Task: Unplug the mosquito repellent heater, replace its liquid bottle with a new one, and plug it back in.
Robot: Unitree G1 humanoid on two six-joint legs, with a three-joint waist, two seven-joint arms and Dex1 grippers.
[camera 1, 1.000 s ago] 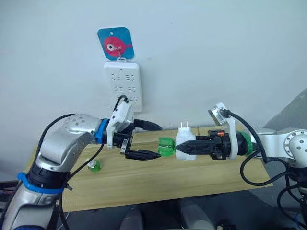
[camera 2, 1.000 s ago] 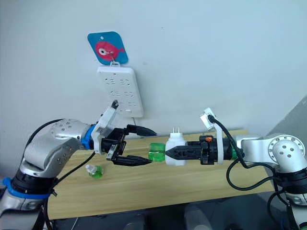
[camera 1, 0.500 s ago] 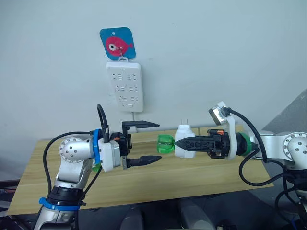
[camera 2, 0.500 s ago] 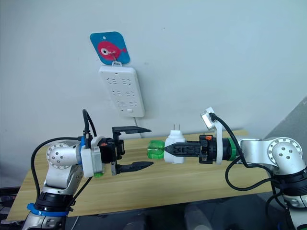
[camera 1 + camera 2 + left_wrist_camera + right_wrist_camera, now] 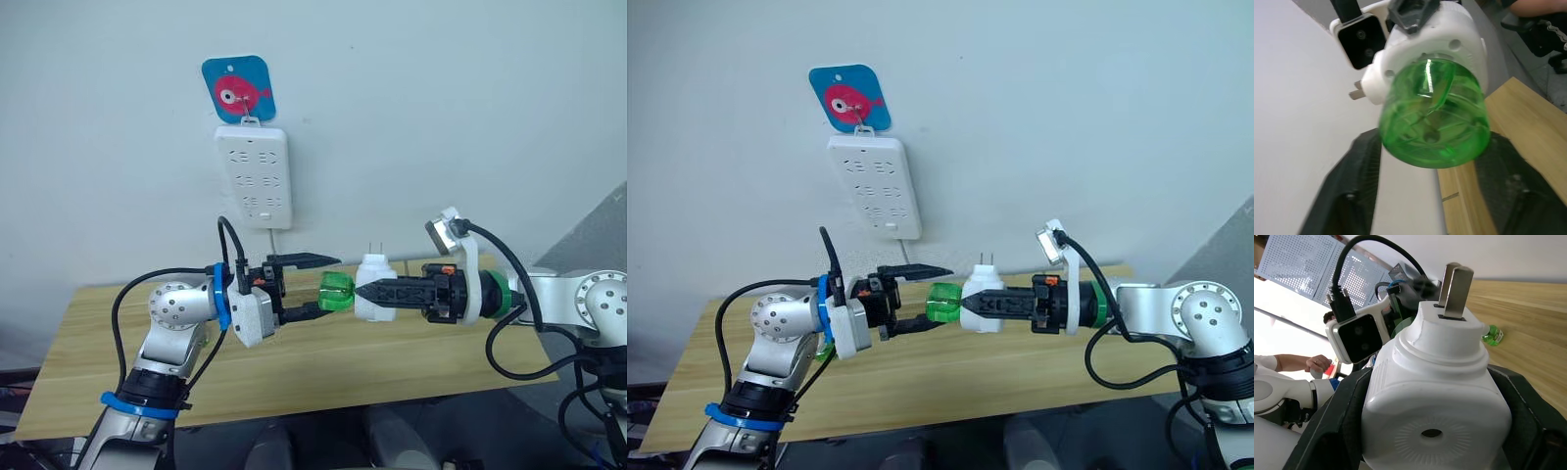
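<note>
- Right now the right gripper (image 5: 364, 290) is clamped on the mosquito repellent heater (image 5: 373, 288), one black finger on each side of its white body, holding it in the air above the wooden table (image 5: 392, 362).
- Its two metal prongs (image 5: 375, 251) point up, and the face with the round vent hole (image 5: 1431, 433) shows in the right wrist view.
- A green bottle (image 5: 336, 293) sticks out sideways from the heater, on the side away from the right gripper, still seated in it.
- The left gripper (image 5: 331, 282) has its fingers spread apart around that bottle, one finger above it and one below; whether either finger touches the bottle cannot be told.
- In the left wrist view the bottle's round base (image 5: 1436, 121) sits between the two dark fingers (image 5: 1349, 196), with the white heater behind it.
- The new one (image 5: 1492, 335), a small green bottle, stands on the table well away from the heater, past the left arm.
- Up on the wall behind the heater hangs a white power strip (image 5: 254, 176), with a blue card bearing a pink fish (image 5: 238, 90) just above it.
- A person's hand (image 5: 1317, 366) shows in the right wrist view, far behind the left gripper.
</note>
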